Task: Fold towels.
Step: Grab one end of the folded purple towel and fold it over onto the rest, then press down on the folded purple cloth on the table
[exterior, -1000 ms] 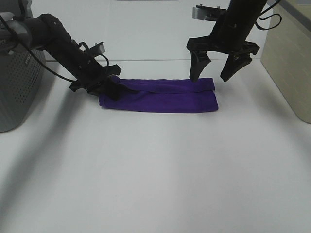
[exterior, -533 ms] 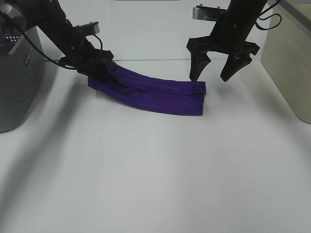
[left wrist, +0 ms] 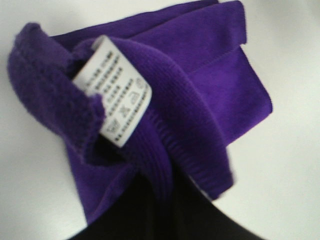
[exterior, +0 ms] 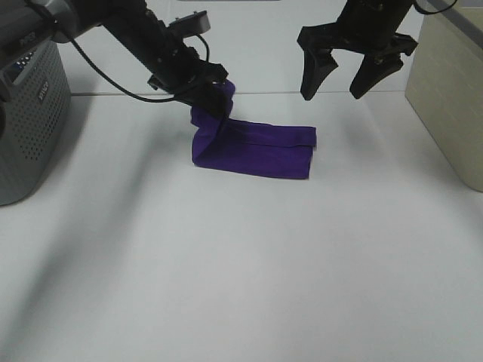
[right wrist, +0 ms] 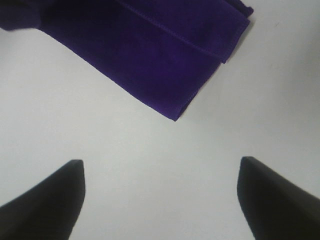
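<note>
A deep purple towel (exterior: 256, 148) lies folded into a band on the white table, its left end lifted. My left gripper (exterior: 213, 96) is shut on that raised end, holding it above the table. In the left wrist view the towel (left wrist: 200, 100) bunches around the jaws and its white tag (left wrist: 114, 97) faces the camera. My right gripper (exterior: 343, 79) hangs open above and behind the towel's right end, holding nothing. The right wrist view has the towel's corner (right wrist: 165, 55) ahead of the open fingertips (right wrist: 55, 195).
A grey perforated basket (exterior: 30, 121) stands at the left edge. A beige box (exterior: 453, 90) sits at the right edge. Bare white table (exterior: 241, 271) stretches in front of the towel.
My left gripper has lifted the towel's left end and carried it rightward, toward the middle. The band now looks shorter. The right gripper has risen a little.
</note>
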`<state>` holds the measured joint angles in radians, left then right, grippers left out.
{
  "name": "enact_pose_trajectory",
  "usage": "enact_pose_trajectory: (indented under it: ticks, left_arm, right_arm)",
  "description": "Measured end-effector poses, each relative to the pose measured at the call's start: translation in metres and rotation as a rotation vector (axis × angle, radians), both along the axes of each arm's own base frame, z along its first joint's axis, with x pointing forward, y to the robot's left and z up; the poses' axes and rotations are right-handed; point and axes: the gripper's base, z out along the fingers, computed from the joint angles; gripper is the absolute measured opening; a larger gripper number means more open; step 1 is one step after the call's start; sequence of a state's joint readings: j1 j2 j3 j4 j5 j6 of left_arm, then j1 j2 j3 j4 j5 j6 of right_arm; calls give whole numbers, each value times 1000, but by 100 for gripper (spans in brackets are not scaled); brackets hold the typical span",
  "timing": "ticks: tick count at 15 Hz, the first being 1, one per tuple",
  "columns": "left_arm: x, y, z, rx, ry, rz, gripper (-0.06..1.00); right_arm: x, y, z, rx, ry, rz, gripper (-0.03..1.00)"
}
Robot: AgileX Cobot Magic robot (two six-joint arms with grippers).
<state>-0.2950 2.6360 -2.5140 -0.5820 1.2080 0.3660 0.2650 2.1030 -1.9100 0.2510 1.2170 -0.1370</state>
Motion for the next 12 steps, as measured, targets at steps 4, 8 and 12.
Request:
enact_pose_trajectory:
  ticks: [4,8,12]
  left_arm:
    - [-18,-46,0,-2,-25,-81,0]
    - [-19,-60,1,-41,-58,-50,4]
    - [-29,-103,-24,-131,-60,-29,48]
  right_arm:
    - [-12,-3,35,21,-75,-2,81]
    - [-20,-5,55,38,-117,-2,81]
    - [-23,-5,63,57,-124,-21,81]
